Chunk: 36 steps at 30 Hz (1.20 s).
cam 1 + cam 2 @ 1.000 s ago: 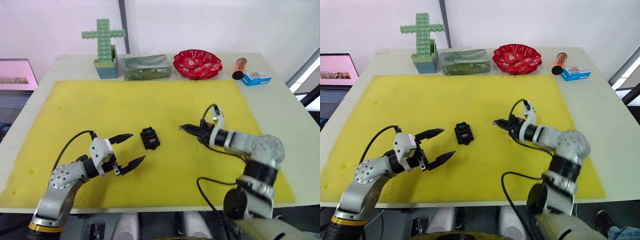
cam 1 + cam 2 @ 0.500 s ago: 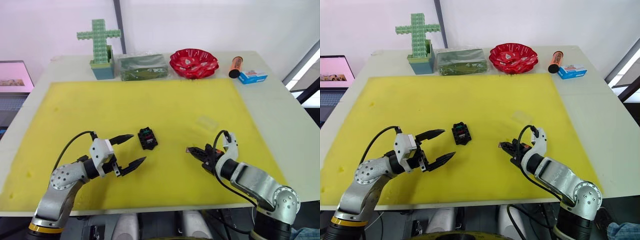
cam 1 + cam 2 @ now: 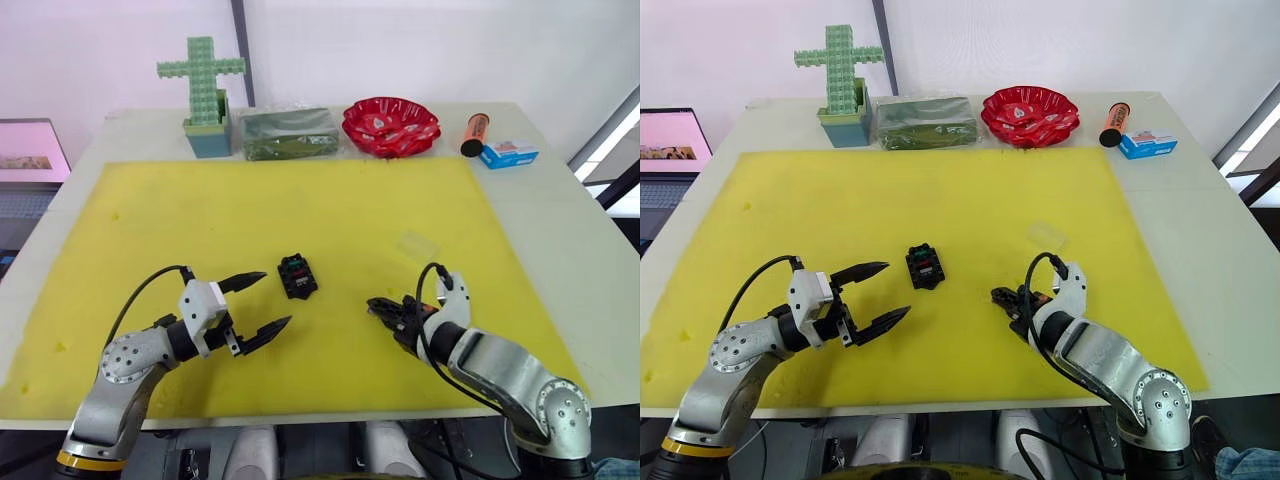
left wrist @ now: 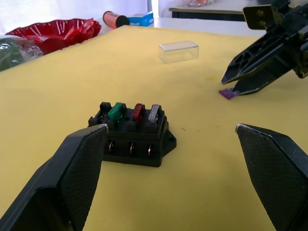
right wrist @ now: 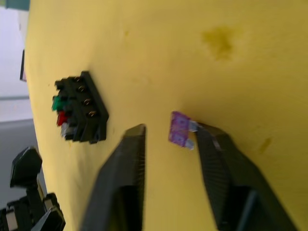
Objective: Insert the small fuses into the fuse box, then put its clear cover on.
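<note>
You've got three of four fuses seated: green, red, grey in the fuse box mid-mat. Purple fuse lies at the box's 3 o'clock between your released right gripper's fingers. Clear cover waits at 2 o'clock; left gripper idles, released.

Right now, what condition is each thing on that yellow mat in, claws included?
Fuse box: uncovered, with green, red and grey fuses standing in its slots.
Purple fuse: lying on the mat between the right claw's fingers.
Clear cover: off the box, resting apart on the mat.
Left claw: open, empty.
Right claw: open around the purple fuse.
</note>
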Each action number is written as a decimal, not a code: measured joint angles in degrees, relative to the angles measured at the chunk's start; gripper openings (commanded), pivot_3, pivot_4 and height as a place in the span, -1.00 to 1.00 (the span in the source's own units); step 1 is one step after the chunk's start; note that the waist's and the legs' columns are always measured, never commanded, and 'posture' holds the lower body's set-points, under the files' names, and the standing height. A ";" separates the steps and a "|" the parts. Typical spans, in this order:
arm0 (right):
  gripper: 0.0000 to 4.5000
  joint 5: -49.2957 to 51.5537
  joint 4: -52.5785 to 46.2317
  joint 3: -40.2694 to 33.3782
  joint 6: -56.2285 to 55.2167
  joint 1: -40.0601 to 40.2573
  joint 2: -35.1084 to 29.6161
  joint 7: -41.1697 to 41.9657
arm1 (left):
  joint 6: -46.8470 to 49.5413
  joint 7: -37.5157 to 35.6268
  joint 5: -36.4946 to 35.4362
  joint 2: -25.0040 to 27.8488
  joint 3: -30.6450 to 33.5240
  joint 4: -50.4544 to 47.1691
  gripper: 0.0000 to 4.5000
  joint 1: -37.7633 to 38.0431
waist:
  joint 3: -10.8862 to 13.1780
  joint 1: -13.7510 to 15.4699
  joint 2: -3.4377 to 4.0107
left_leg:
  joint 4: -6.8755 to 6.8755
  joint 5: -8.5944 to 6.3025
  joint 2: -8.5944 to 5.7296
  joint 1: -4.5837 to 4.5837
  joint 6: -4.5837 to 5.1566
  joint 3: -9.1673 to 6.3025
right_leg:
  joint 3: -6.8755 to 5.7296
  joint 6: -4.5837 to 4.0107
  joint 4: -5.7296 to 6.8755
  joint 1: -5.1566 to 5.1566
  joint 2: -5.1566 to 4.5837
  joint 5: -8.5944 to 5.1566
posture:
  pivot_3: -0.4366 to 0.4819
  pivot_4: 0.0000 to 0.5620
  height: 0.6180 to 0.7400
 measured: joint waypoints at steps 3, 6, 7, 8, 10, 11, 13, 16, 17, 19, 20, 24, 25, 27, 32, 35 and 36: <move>0.70 0.36 -1.03 0.74 0.07 1.36 -3.26 4.03 | -0.07 -0.01 0.04 -0.06 -0.01 0.00 1.00 0.22 | -0.01 0.06 -0.01 | 0.00 0.00 -0.01 0.00 0.00 0.01 | 0.00 -0.02 -0.02 0.02 -0.04 -0.01 | -0.05 -0.47 1.00; 0.70 0.39 -1.02 1.53 1.67 2.47 -8.60 11.84 | -0.16 0.01 0.08 -0.40 -0.09 0.00 1.00 0.23 | 0.00 0.08 0.00 | 0.01 0.00 -0.05 0.00 0.00 0.02 | -0.01 -0.02 -0.05 0.04 -0.14 -0.01 | -0.05 -0.47 1.00; 0.70 0.43 0.12 1.70 4.69 2.53 -13.87 18.68 | -0.22 0.02 0.09 -0.69 -0.16 0.00 1.00 0.24 | 0.04 0.09 0.05 | 0.03 0.00 -0.08 0.00 0.00 0.05 | -0.01 -0.02 -0.07 0.05 -0.20 -0.01 | -0.05 -0.47 1.00; 0.70 0.44 1.94 1.86 8.68 1.70 -20.30 25.99 | -0.41 -0.04 0.14 -0.73 -0.28 0.01 1.00 0.26 | 0.12 0.11 0.10 | 0.10 0.00 -0.13 0.00 0.00 0.10 | -0.01 -0.03 -0.10 0.08 -0.26 -0.01 | -0.05 -0.47 1.00; 0.70 0.45 6.61 1.92 18.17 -2.91 -33.34 39.53 | -1.13 -0.50 0.88 -0.42 -0.81 0.04 1.00 0.30 | 0.22 -0.02 0.18 | 0.20 0.00 -0.17 0.00 0.00 0.23 | 0.03 -0.08 -0.13 0.09 -0.33 0.02 | -0.05 -0.47 1.00; 0.70 0.37 9.21 1.67 22.38 -5.93 -38.11 44.85 | -1.79 -0.87 1.37 -0.20 -1.24 0.03 1.00 0.34 | 0.24 0.05 0.13 | 0.19 0.00 -0.18 0.00 0.00 0.23 | 0.04 -0.09 -0.16 0.09 -0.33 0.03 | -0.05 -0.47 1.00; 0.70 -0.89 16.29 2.50 28.86 -13.55 -41.64 54.72 | -2.54 -1.33 1.97 -0.12 -1.92 0.15 1.00 0.61 | 0.24 0.04 -0.09 | 0.18 -0.01 -0.10 0.00 0.01 0.15 | -0.03 -0.11 -0.29 0.13 -0.20 0.05 | -0.05 -0.47 1.00; 0.70 -11.76 26.96 6.01 33.93 -24.52 -41.63 69.31 | -3.50 -1.72 2.49 -0.06 -2.19 0.34 1.00 0.45 | 0.27 0.21 -0.13 | 0.06 -0.01 -0.14 -0.06 0.01 0.13 | -0.05 -0.15 -0.51 0.11 -0.02 0.09 | -0.05 -0.47 1.00; 0.70 -16.34 30.21 8.06 34.98 -28.14 -40.74 74.04 | -3.97 -2.01 2.58 0.00 -2.23 0.52 1.00 0.27 | 0.28 0.22 -0.12 | 0.03 -0.02 -0.14 -0.12 0.02 0.14 | -0.05 -0.15 -0.52 0.07 0.01 0.09 | -0.05 -0.47 1.00; 0.70 -23.78 33.62 11.47 36.03 -32.38 -39.18 81.80 | -4.42 -2.73 2.64 0.09 -2.29 0.66 1.00 0.03 | 0.28 0.36 -0.10 | 0.02 -0.08 -0.14 -0.18 0.13 0.16 | -0.05 -0.14 -0.57 0.03 0.07 0.09 | -0.05 -0.47 1.00; 0.70 -26.83 34.23 13.05 36.18 -33.32 -38.79 85.27 | -4.61 -2.97 2.65 0.11 -2.32 0.68 1.00 -0.02 | 0.29 0.54 -0.10 | 0.02 -0.09 -0.14 -0.27 0.16 0.17 | -0.07 -0.14 -0.59 0.00 0.10 0.09 | -0.05 -0.47 1.00; 0.70 -41.46 37.81 21.62 33.45 -36.99 -36.28 98.60 | -6.59 -5.63 3.69 0.99 -5.06 0.20 1.00 0.36 | 0.28 1.21 -0.08 | 0.07 -0.11 -0.15 -0.43 0.19 0.35 | -0.08 -0.12 -0.63 -0.12 0.14 0.10 | -0.05 -0.47 1.00; 0.70 -44.40 39.17 23.24 32.68 -37.55 -35.47 101.54 | -6.94 -6.24 3.94 1.18 -6.10 -0.06 1.00 0.54 | 0.28 1.33 -0.08 | 0.11 -0.11 -0.15 -0.45 0.19 0.36 | -0.08 -0.12 -0.62 -0.13 0.13 0.11 | -0.05 -0.47 1.00; 0.70 -48.80 41.35 25.11 31.64 -39.22 -34.70 106.55 | -7.71 -6.95 4.22 1.44 -7.05 -0.14 1.00 0.90 | 0.31 1.44 -0.04 | 0.25 -0.11 -0.14 -0.47 0.19 0.36 | -0.09 -0.12 -0.59 -0.12 0.13 0.11 | -0.05 -0.47 1.00; 0.70 -56.34 44.94 26.55 30.68 -41.36 -32.34 113.79 | -8.37 -7.68 4.43 1.74 -7.47 -0.14 1.00 0.60 | 0.31 1.40 -0.04 | 0.50 -0.11 -0.11 -0.43 0.18 0.34 | -0.11 -0.36 -0.51 -0.06 0.14 0.32 | -0.05 -0.47 1.00; 0.70 -59.23 46.24 26.48 30.91 -42.14 -30.54 115.92 | -8.31 -7.65 4.43 1.70 -8.25 -0.16 1.00 0.07 | 0.29 1.28 -0.07 | 0.54 -0.11 -0.11 -0.40 0.17 0.36 | -0.10 -0.38 -0.52 -0.02 0.13 0.36 | -0.05 -0.47 1.00; 0.70 -60.01 46.66 26.47 31.00 -42.41 -29.85 116.48 | -8.23 -7.62 4.42 1.70 -8.37 -0.19 1.00 -0.26 | 0.28 1.17 -0.08 | 0.53 -0.11 -0.11 -0.40 0.17 0.37 | -0.10 -0.37 -0.51 -0.02 0.14 0.37 | -0.05 -0.47 1.00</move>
